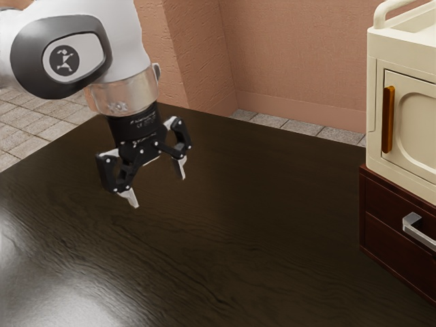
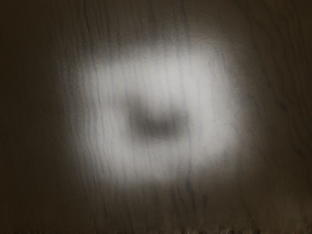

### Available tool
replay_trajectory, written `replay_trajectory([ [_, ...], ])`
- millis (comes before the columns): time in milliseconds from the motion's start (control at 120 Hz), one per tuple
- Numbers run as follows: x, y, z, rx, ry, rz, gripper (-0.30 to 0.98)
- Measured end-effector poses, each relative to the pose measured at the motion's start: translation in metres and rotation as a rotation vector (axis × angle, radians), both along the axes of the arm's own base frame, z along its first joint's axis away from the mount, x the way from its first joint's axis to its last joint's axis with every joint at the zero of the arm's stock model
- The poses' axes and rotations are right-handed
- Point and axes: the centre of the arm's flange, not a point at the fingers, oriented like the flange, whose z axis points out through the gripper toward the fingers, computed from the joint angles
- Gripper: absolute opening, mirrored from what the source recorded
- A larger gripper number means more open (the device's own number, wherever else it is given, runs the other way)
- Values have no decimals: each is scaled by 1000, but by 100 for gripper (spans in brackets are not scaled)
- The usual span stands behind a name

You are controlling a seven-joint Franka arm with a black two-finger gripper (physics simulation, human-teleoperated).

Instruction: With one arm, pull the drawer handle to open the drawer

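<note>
Drawer handle (image 1: 411, 222), silvery, angular, on a dark reddish-brown drawer (image 1: 385, 237); fingers (image 1: 131, 197) spread open, well apart from it.

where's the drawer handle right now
The silver handle is at the exterior view's right, on the dark red drawer unit below the cream cabinet.

Cabinet (image 1: 400, 63) on drawer unit (image 1: 383, 226), handle (image 1: 411, 221) on front
</note>
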Motion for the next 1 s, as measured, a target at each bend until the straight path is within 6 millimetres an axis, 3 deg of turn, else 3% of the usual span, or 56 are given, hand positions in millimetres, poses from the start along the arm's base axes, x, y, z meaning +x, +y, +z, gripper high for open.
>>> replay_trajectory([
  [108,7,-9,4,-8,-62,6,69],
  [217,18,-51,13,26,-126,-59,69],
  [275,25,-72,7,20,-127,-90,69],
  [383,21,-110,10,-9,-146,-150,69],
  [617,64,-176,-42,-112,-157,-177,69],
  [842,55,-245,-52,-161,-235,-262,69],
  [917,53,-256,-52,-175,-257,-271,69],
  [1000,64,-256,-60,-178,-266,-253,69],
])
